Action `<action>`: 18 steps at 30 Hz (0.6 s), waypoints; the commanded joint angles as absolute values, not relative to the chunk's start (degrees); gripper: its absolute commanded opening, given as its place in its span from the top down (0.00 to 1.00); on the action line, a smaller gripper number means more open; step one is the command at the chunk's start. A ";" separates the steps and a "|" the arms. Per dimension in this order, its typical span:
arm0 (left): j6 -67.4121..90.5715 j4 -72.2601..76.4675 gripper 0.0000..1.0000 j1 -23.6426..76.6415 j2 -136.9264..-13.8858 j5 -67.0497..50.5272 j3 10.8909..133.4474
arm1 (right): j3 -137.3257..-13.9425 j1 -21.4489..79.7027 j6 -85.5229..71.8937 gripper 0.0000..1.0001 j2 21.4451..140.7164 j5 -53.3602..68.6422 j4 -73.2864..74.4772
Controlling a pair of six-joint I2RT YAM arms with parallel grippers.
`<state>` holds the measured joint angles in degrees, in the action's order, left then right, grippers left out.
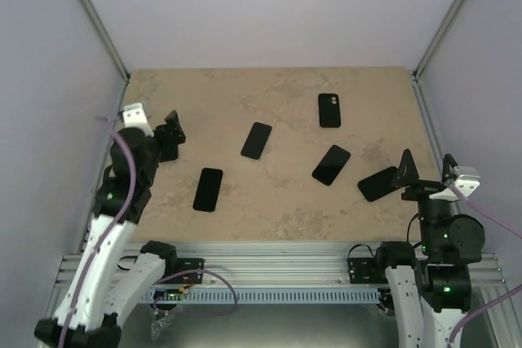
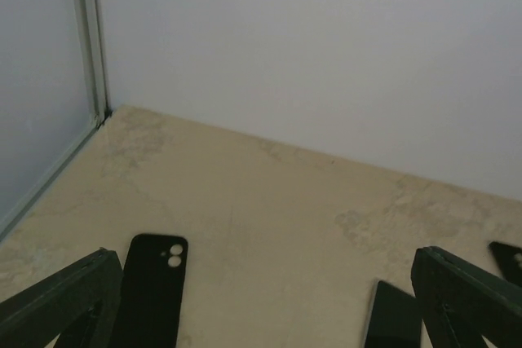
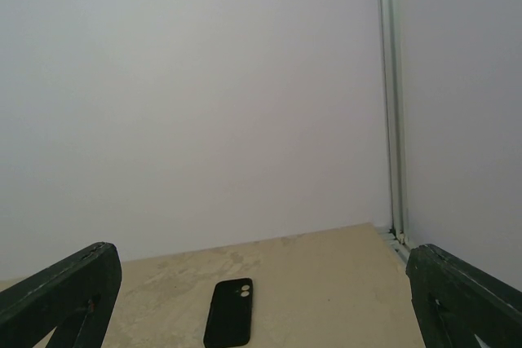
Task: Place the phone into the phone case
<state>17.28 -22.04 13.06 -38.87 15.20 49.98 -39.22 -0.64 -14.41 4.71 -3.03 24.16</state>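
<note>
Several flat black phone-shaped slabs lie on the beige table. One at the back point(image 1: 329, 110) shows two pale camera holes, like a phone case; it also shows in the right wrist view point(image 3: 228, 312). Plain black slabs lie at the centre point(image 1: 256, 140), left of centre point(image 1: 208, 189), right of centre point(image 1: 331, 165) and far right point(image 1: 378, 183). My left gripper point(image 1: 167, 140) is open and empty at the table's left side; in its view point(image 2: 263, 275) a black slab with two holes point(image 2: 151, 295) lies by the left finger. My right gripper point(image 1: 426, 173) point(image 3: 263, 262) is open and empty beside the far-right slab.
Pale walls close the table on three sides, with metal posts at the back corners point(image 1: 122, 71) point(image 1: 418, 71). In the left wrist view, two more black slabs show partly at the lower right point(image 2: 391, 315) point(image 2: 507, 257).
</note>
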 commanded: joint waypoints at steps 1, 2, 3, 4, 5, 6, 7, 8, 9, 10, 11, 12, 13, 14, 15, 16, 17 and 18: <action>15.74 -24.42 0.01 12.43 -48.34 18.34 54.28 | -38.55 -0.99 -14.77 0.02 2.74 -3.08 23.21; 15.70 -24.94 0.01 11.98 -50.76 18.10 55.45 | -38.39 -1.02 -14.83 0.02 2.48 -3.08 23.15; 15.79 -25.32 0.00 11.22 -52.85 17.48 56.39 | -38.26 -0.98 -14.78 0.02 2.27 -3.14 23.01; 15.86 -25.53 0.01 10.15 -54.83 16.32 57.15 | -38.30 -0.97 -14.90 0.02 2.21 -3.16 22.99; 16.01 -25.50 0.01 8.51 -56.76 14.85 57.86 | -38.30 -0.97 -14.84 0.02 2.01 -3.10 23.00; 16.33 -25.49 0.01 6.80 -58.56 13.24 58.33 | -38.24 -0.90 -14.85 0.02 1.71 -3.00 22.88; 16.69 -25.74 0.01 4.78 -60.46 11.74 58.81 | -38.11 -0.74 -14.90 0.02 1.49 -3.03 22.82; 17.03 -26.04 0.01 2.80 -62.38 10.58 59.27 | -37.99 -0.53 -14.98 0.02 1.25 -3.13 22.72; 17.18 -26.35 0.01 2.09 -64.21 10.47 59.92 | -37.97 -0.20 -15.02 0.02 1.09 -3.12 22.68; 17.26 -26.67 0.01 0.89 -66.10 10.52 60.39 | -37.97 -0.10 -14.97 0.02 0.85 -3.22 22.68; 17.17 -27.04 0.01 0.29 -67.90 10.14 60.95 | -37.97 -0.08 -14.95 0.02 0.61 -3.51 22.74; 17.05 -27.50 0.01 -0.65 -69.89 9.88 61.73 | -37.94 1.23 -15.00 0.02 0.30 -3.67 22.75; 16.97 -28.13 0.01 -1.88 -71.85 9.78 62.35 | -38.11 1.92 -15.00 0.02 0.33 -3.96 22.98; 17.01 -28.59 0.01 -2.73 -73.82 9.34 63.08 | -38.14 2.26 -15.02 0.02 0.23 -4.29 23.11; 17.16 -28.92 0.01 -3.63 -75.89 8.91 63.76 | -38.19 2.56 -15.09 0.02 0.26 -4.55 23.15; 17.35 -29.07 0.01 -4.44 -77.81 8.58 64.42 | -38.11 2.81 -15.17 0.02 0.26 -4.69 23.16; 17.40 -29.30 0.02 -5.27 -80.14 8.51 65.20 | -38.14 3.12 -15.20 0.02 0.26 -4.73 23.19; 17.52 -29.41 0.03 -6.02 -82.33 8.19 65.92 | -38.14 3.39 -15.20 0.02 0.26 -4.83 23.16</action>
